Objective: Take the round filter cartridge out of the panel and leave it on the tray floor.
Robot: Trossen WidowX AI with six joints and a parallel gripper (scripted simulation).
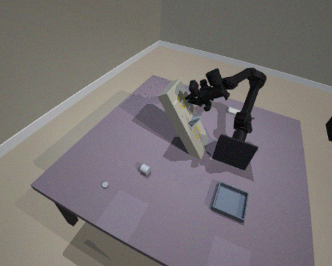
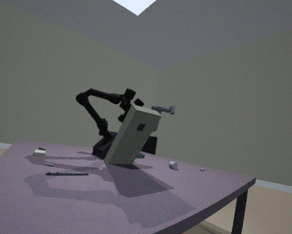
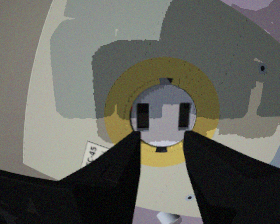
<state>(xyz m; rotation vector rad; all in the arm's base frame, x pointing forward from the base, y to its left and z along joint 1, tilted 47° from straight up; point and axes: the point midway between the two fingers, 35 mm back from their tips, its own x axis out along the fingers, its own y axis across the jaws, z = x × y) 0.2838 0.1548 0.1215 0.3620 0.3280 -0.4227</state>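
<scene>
The filter cartridge (image 1: 182, 101) (image 3: 163, 131), probably rigid and slick-faced, sits in the service panel (image 1: 179, 124) (image 2: 137, 137) (image 3: 167, 187). Grip it by the slots at nine and three o'clock; the hand (image 1: 187, 100) (image 3: 161, 138) is part-open, holding nothing.

Top looks down (wrist, close, faces the panel (image 1: 181, 119) (image 2: 134, 137) (image 3: 45, 125)).

Leaning panel (image 1: 181, 120) (image 2: 134, 137) blocks passage toward ten o'clock from the arm's base; open air lies above the tray (image 1: 230, 201), toward six.
</scene>
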